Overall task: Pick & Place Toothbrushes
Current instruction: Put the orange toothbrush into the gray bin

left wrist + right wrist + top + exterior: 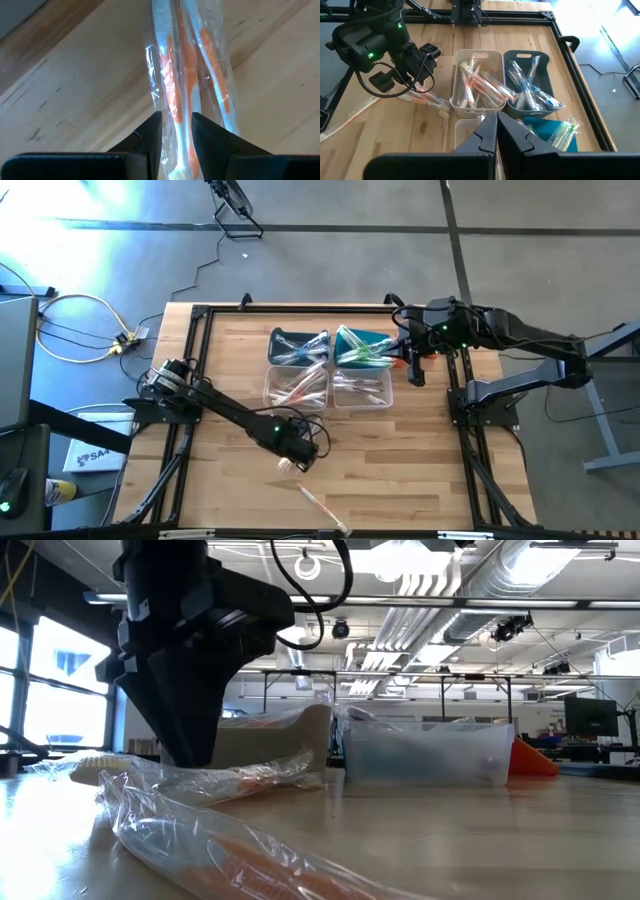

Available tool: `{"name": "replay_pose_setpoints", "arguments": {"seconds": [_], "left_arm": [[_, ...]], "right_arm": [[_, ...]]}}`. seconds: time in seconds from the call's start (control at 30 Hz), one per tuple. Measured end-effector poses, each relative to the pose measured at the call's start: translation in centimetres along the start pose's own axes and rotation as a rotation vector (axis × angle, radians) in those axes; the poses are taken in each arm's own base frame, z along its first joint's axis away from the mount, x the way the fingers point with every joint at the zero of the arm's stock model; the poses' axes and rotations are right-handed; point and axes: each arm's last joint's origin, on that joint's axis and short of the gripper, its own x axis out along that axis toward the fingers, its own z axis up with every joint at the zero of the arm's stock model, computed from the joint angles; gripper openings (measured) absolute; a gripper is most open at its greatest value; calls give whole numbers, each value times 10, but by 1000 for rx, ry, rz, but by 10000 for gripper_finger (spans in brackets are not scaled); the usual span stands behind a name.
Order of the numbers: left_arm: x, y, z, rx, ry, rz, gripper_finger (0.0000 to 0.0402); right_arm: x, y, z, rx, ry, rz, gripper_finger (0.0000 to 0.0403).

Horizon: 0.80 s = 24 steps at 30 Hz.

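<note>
Lying flat, toothbrush [186, 100] between fingers [150, 135]

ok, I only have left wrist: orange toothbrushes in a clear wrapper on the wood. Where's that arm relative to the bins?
Observer: In the high view the left gripper is low over open wood, apart from the bins. The nearest is the clear bin holding orange toothbrushes.
Operator: Any other loose ones?
Observer: Yes, one more wrapped toothbrush lies alone on the table, farther from the bins than the gripper.
Operator: Right arm?
Observer: The right gripper is beside the teal bin, fingers shut with nothing between them.
</note>
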Motion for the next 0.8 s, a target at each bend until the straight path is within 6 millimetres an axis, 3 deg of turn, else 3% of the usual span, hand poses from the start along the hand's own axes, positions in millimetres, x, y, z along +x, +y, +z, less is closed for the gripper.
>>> {"name": "replay_pose_setpoints", "arguments": {"seconds": [0.67,0.8], "left_arm": [[14,8,-4,-53,-6,-7,102],[14,6,-4,-55,-8,-18,83]], "right_arm": [[0,0,0,-25,0,0,4],[0,0,0,-26,0,0,4]]}}
